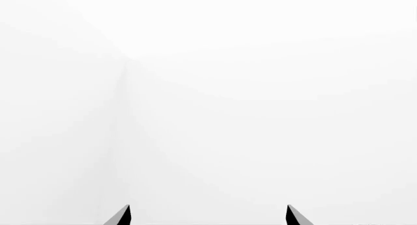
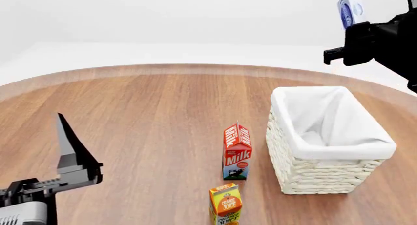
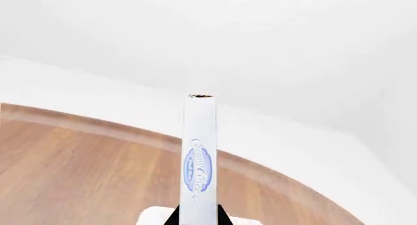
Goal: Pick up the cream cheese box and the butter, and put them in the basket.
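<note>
My right gripper [image 2: 348,27] is raised high at the far right, above the basket [image 2: 325,137], and is shut on the cream cheese box [image 2: 352,9], a small white box with blue oval markings. In the right wrist view the box [image 3: 198,161] stands on edge between the jaws of the right gripper [image 3: 198,220], with a bit of the basket's rim [image 3: 153,216] below. My left gripper [image 2: 65,137] is open and empty at the near left, low over the table; in its wrist view the left gripper [image 1: 208,215] faces only white background. The butter is out of view.
A red-and-white milk carton [image 2: 237,152] stands just left of the basket. An orange juice carton [image 2: 225,204] stands nearer, at the bottom edge. The round wooden table [image 2: 143,117] curves away at the back, with white floor beyond.
</note>
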Robot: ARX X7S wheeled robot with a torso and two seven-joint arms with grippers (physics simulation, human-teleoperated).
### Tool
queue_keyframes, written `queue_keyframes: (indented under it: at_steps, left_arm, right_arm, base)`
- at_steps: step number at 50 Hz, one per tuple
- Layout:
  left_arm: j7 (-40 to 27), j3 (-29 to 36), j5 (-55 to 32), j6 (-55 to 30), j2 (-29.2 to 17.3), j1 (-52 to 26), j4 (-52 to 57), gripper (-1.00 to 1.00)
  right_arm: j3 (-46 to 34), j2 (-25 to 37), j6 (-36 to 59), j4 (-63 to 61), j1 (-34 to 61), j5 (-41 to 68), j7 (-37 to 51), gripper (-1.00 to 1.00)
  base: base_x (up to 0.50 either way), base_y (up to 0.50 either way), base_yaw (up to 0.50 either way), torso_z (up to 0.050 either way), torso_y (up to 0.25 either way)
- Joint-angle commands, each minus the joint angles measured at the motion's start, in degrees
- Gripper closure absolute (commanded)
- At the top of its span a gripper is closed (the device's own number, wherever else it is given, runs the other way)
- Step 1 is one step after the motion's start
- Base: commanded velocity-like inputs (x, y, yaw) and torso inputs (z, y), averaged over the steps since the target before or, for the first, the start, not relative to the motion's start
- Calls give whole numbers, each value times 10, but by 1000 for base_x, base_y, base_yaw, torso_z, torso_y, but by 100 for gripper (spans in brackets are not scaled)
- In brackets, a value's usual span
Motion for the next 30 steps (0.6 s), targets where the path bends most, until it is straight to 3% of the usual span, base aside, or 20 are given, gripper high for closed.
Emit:
queue_keyframes:
  at_steps: [1,30]
  left_arm:
    - [13,-9,9,0,10,1,-3,-100]
    - [9,-4,11,-1,8,1,-4,-100]
  right_arm:
    - [-50,-45,-15,86,-5,-96,-84,100]
    - [-84,-40,-59,164,-75,-136,-120,100]
  base:
    - [0,0,0,0,0]
    - [0,0,0,0,1]
